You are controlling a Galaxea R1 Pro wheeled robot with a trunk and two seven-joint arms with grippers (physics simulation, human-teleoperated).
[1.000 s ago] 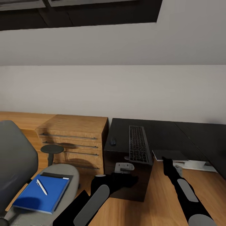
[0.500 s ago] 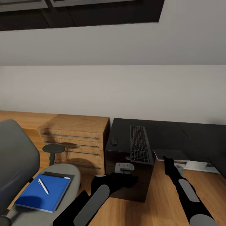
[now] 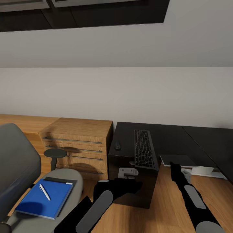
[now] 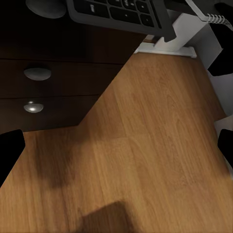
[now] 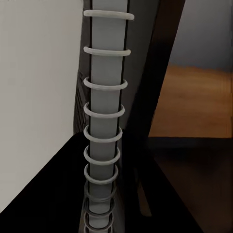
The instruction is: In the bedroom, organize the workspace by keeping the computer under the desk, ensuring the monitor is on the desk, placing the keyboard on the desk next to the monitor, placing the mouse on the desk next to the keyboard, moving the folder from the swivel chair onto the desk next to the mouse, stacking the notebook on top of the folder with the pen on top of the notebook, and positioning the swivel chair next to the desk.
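My left gripper (image 4: 116,145) is wide open over the wood floor (image 4: 155,145). I cannot tell how my right gripper (image 3: 176,168) stands. The keyboard (image 3: 143,152) and mouse (image 3: 117,146) lie on a black box's top edge. The pen (image 3: 44,192) rests on the blue folder (image 3: 43,198) on the chair (image 3: 19,168) seat.

Black drawer cabinet (image 3: 132,181) stands on the oak floor (image 3: 168,207), keyboard (image 3: 143,148) and mouse (image 3: 117,146) on top, mouse beside keyboard. Swivel chair (image 3: 19,171) seat beside the cabinet carries folder (image 3: 43,198), pen (image 3: 44,191) on it.
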